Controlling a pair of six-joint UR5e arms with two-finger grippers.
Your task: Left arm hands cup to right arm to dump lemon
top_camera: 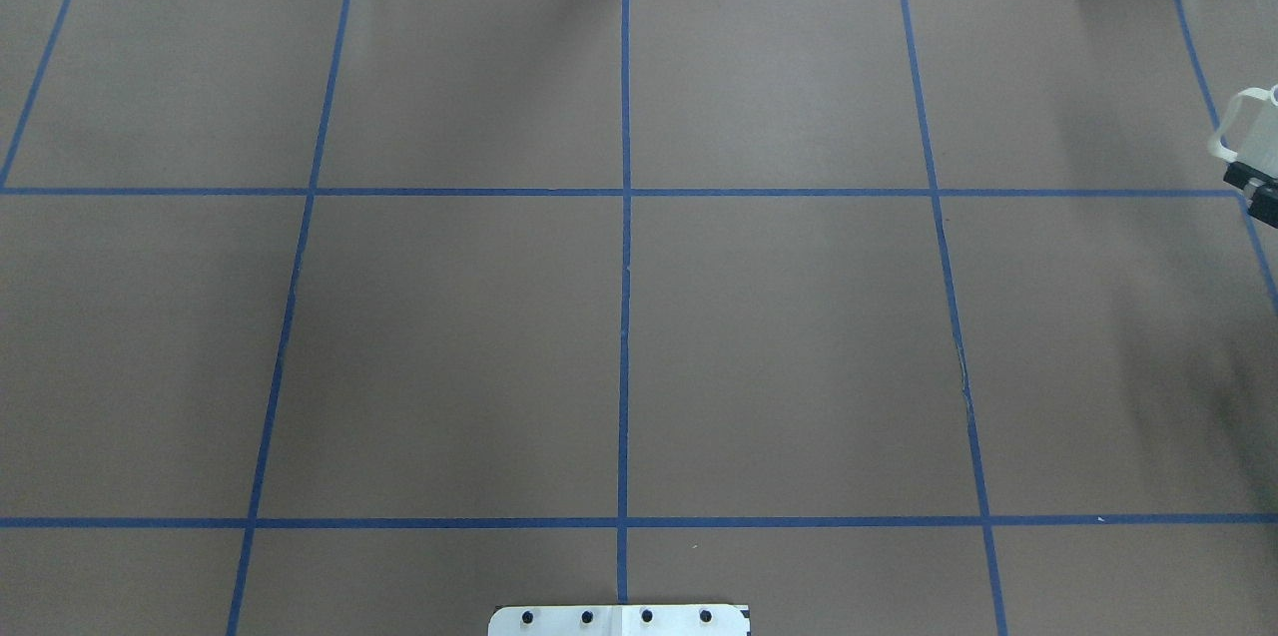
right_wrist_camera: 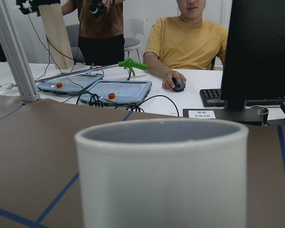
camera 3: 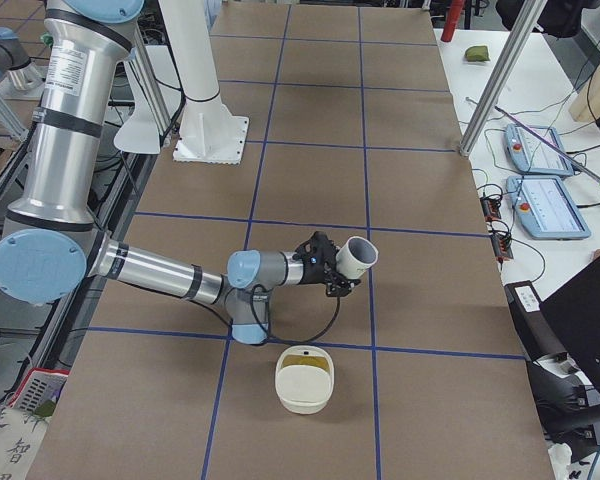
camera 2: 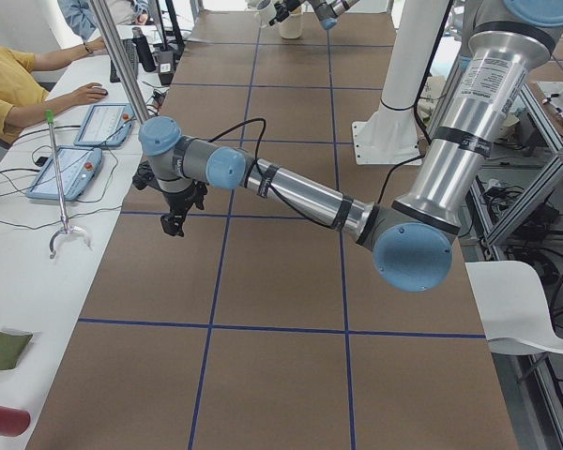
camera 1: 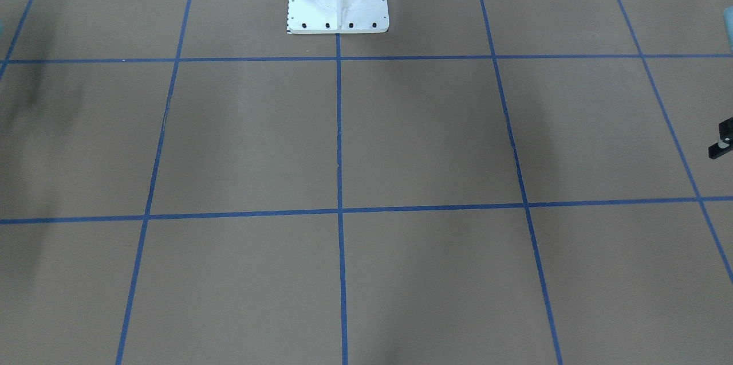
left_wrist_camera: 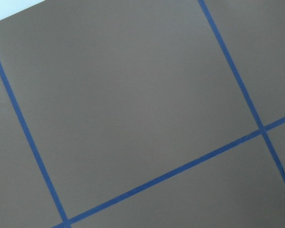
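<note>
Cup (camera 3: 358,256) and bin are both out at the robot's right end of the table (camera 3: 310,120), but we start on the left. The left gripper (camera 2: 174,230) shows clearly only from the side and as a black sliver at the front view's edge. Its fingers are spread wide. Its wrist camera catches only brown table and blue tape lines (left_wrist_camera: 156,178). The left arm (camera 2: 300,195) reaches out low and nearly level toward the operators' side, wrist bent, with the gripper pointing straight down above the table.

Over to the right, the right gripper (camera 3: 338,272) is clamped on the cup, which is off the table with its mouth tilted up and away from the arm. The mug fills the wrist view and hides the fingers, and the overhead view cuts off all but the handle. The right arm (camera 3: 160,268) lies low, forearm level. Nearer the table's end, apart from the cup, a tall white bin stands open, its dull yellow-olive inside showing.
</note>
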